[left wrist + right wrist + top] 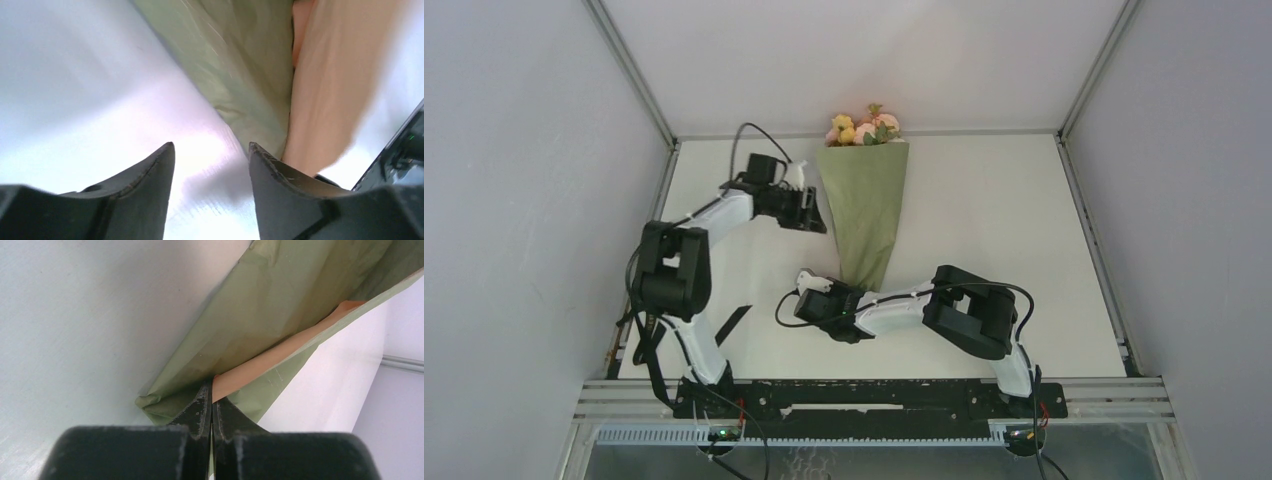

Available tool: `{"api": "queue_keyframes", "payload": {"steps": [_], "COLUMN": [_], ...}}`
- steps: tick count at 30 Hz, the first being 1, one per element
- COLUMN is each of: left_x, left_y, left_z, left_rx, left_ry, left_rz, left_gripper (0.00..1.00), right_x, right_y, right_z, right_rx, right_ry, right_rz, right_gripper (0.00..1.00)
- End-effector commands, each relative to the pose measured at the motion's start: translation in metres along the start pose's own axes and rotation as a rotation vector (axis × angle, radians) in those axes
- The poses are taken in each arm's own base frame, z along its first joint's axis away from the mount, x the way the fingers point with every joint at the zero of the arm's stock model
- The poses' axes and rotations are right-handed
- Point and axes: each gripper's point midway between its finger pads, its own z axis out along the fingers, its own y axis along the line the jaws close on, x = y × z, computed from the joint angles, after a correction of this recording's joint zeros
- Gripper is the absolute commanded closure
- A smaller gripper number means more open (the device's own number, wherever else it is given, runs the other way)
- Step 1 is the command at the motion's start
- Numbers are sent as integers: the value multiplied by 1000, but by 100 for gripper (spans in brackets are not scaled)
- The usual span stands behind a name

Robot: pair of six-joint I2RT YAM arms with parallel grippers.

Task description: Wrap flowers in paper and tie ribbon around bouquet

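The bouquet [864, 205] lies on the white table as an olive-green paper cone, its narrow tip toward the arms. The flowers [862, 128], pink and yellow, stick out of its far end. My left gripper [817, 220] sits just off the cone's left edge. In the left wrist view it [210, 147] is open over bare table, with the paper [240, 75] and its peach lining [330, 95] just past the right finger. My right gripper [854, 294] is at the cone's tip. There it [211, 399] is shut on the paper [260, 325], where peach lining [270, 362] shows. The ribbon [733, 319] lies near the left arm's base.
The table [984, 220] is boxed in by grey walls on the left, right and back, with a metal frame rail [874, 395] along the near edge. The right arm's elbow [969, 315] is raised above the table, right of the cone's tip.
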Motion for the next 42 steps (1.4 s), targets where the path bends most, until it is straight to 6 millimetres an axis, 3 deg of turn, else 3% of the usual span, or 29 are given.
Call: {"api": "queue_keyframes", "payload": {"steps": [1, 4, 8, 16, 21, 23, 25, 26, 30, 33, 36, 42], "left_x": [-56, -63, -51, -19, -15, -17, -20, -24, -29, -29, -29, -24], "left_y": [-2, -11, -38, -45, -62, -69, -71, -71, -68, -60, -35, -5], "left_z": [-70, -88, -78, -15, -1, -1, -3, -6, -9, -7, 1, 28], "left_rx": [58, 135, 255, 331, 396, 420, 432, 436, 438, 426, 342, 257], "left_ry": [-246, -335, -375, -158, -98, -93, -98, -116, -136, -138, -158, -135], "left_rz": [-7, -36, -54, -215, -226, -217, -232, -223, -221, -242, -272, -308], "left_gripper": [36, 26, 1, 0, 2, 20, 53, 65, 99, 100, 100, 100], "right_x": [14, 15, 16, 15, 16, 15, 16, 16, 16, 17, 14, 0], "right_y": [26, 26, 27, 25, 25, 24, 24, 24, 25, 23, 15, 4], "right_z": [8, 9, 8, 7, 7, 7, 7, 6, 6, 5, -3, -36], "right_rx": [-95, -94, -94, -93, -93, -90, -89, -90, -94, -86, -60, -72], "right_ry": [48, 51, 54, 52, 54, 54, 58, 58, 57, 62, 51, -4], "right_rz": [-3, 1, 5, 11, 10, 12, 13, 16, 17, 11, 8, -21], "right_gripper": [100, 100, 100, 100, 100, 100, 100, 100, 100, 100, 100, 67]}}
